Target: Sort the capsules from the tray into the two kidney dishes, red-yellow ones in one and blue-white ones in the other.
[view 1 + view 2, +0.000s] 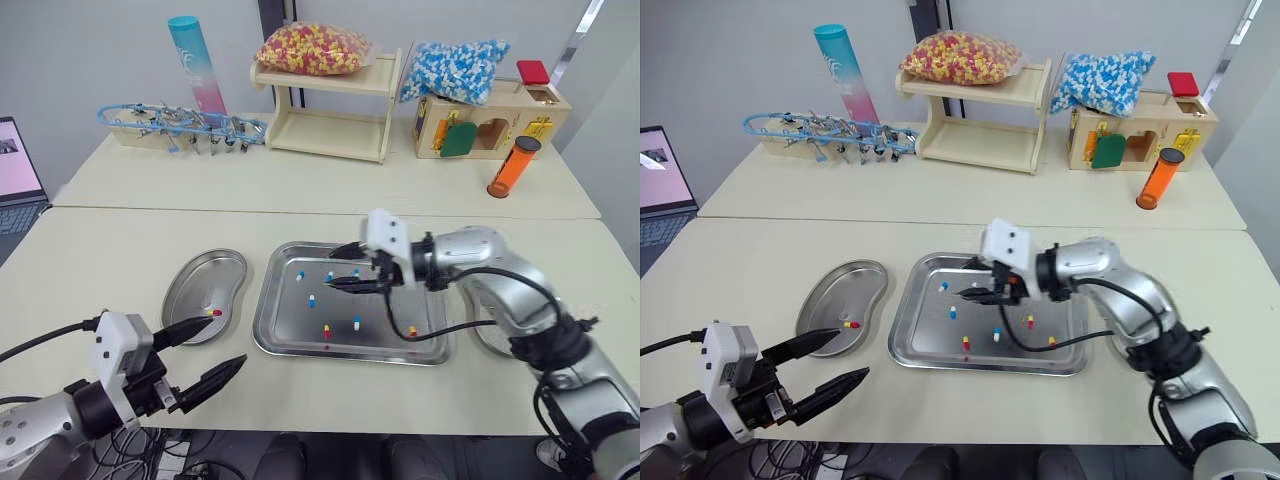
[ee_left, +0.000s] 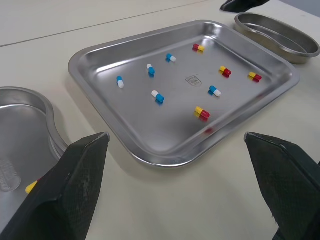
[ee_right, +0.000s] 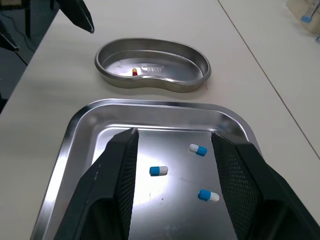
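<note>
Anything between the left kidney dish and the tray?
Nothing, just a bare strip of table between kidney dish and tray, clearest in the right wrist view.

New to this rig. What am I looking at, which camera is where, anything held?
A humanoid robot with two arms, each ending in a black two-finger gripper. The two wide pictures come from a stereo camera on its head, looking down at a table; the other two from cameras on each wrist, looking along the fingers. On it, a tray holding blue-white capsules and red-yellow capsules. The left kidney dish has a lone capsule, red-yellow; the right kidney dish looks empty. The right gripper hangs open over the tray, the left gripper open near the table's front edge. Neither holds anything.
</note>
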`<action>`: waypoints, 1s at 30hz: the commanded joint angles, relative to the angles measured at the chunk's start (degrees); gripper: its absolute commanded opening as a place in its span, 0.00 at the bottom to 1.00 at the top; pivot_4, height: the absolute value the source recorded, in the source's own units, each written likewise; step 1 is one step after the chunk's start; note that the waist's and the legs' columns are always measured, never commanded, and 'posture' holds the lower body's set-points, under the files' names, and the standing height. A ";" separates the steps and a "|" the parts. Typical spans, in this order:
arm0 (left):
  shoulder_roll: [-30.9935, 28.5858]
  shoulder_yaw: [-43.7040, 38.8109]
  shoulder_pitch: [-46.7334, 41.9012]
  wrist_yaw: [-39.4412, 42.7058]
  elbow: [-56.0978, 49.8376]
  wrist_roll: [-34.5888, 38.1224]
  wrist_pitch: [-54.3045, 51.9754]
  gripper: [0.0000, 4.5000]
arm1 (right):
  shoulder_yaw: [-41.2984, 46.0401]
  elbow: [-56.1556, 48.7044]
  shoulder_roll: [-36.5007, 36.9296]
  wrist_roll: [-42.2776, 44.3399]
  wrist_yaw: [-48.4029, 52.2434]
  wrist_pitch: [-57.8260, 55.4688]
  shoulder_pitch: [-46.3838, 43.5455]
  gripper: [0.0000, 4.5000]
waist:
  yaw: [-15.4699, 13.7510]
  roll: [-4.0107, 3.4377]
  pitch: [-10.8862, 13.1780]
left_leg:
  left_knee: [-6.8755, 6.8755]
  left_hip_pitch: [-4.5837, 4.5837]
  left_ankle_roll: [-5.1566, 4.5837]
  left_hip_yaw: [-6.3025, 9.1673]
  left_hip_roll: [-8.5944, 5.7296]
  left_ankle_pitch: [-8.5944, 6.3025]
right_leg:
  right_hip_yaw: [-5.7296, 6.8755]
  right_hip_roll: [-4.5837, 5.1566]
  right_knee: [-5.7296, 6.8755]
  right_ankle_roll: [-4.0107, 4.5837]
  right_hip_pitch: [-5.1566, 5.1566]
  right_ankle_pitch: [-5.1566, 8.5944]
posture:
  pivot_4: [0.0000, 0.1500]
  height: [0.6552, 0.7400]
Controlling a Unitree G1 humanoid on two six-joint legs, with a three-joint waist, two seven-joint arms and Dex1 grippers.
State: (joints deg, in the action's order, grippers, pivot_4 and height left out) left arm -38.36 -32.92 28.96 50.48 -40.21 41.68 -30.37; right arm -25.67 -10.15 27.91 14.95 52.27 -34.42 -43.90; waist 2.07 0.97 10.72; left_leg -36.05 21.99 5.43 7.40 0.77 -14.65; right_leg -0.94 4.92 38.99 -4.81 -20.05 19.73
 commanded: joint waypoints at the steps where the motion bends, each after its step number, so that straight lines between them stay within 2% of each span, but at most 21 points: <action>1: 0.53 -0.25 0.12 -0.88 -0.57 0.56 1.14 1.00 | -1.58 2.75 -3.80 -3.76 -2.18 1.41 -2.82 0.56 | 0.02 0.00 0.00 | 0.00 0.00 0.00 0.00 0.00 0.00 | 0.00 0.00 0.00 0.00 0.00 0.00 | 1.00 1.00; 10: 3.47 0.51 4.36 -0.33 -0.21 -1.58 5.33 1.00 | -4.32 14.76 -13.86 -11.33 -6.25 4.86 -4.87 0.56 | 0.39 0.00 0.00 | 0.01 0.01 0.01 0.02 0.00 0.00 | -0.03 -0.02 0.03 0.02 -0.07 -0.01 | 1.00 1.00; 12: 3.42 0.53 4.60 -0.23 -0.01 -1.61 5.81 1.00 | -4.53 16.68 -15.02 -12.45 -6.40 5.58 -4.99 0.47 | 0.36 0.00 0.00 | 0.01 0.01 0.01 0.02 0.00 0.00 | -0.03 -0.02 0.04 0.03 -0.08 -0.02 | 1.00 1.00; 21: 3.20 1.49 4.39 0.76 1.89 -2.75 8.21 1.00 | -4.96 30.15 -21.22 -18.71 -9.37 11.66 -7.29 0.47 | 0.99 -0.02 0.00 | 0.04 0.01 0.01 0.02 0.00 0.00 | -0.05 -0.04 0.05 0.04 -0.13 -0.02 | 1.00 1.00; 30: 2.98 2.56 3.94 0.59 2.04 -3.51 8.69 1.00 | -2.88 37.59 -25.08 -20.62 -10.88 12.58 -8.60 0.47 | 1.22 -0.03 0.01 | 0.06 0.00 0.01 0.02 0.01 0.00 | -0.07 -0.05 0.07 0.04 -0.15 -0.02 | 1.00 1.00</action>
State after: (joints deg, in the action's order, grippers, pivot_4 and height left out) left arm -34.98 -30.50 33.04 50.80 -37.63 38.03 -22.91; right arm -30.34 27.83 3.47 -5.58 41.56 -22.37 -50.87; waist 3.29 0.94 10.73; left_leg -35.99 21.99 5.44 7.43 0.77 -14.65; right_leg -1.00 4.87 39.06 -4.77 -20.20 19.71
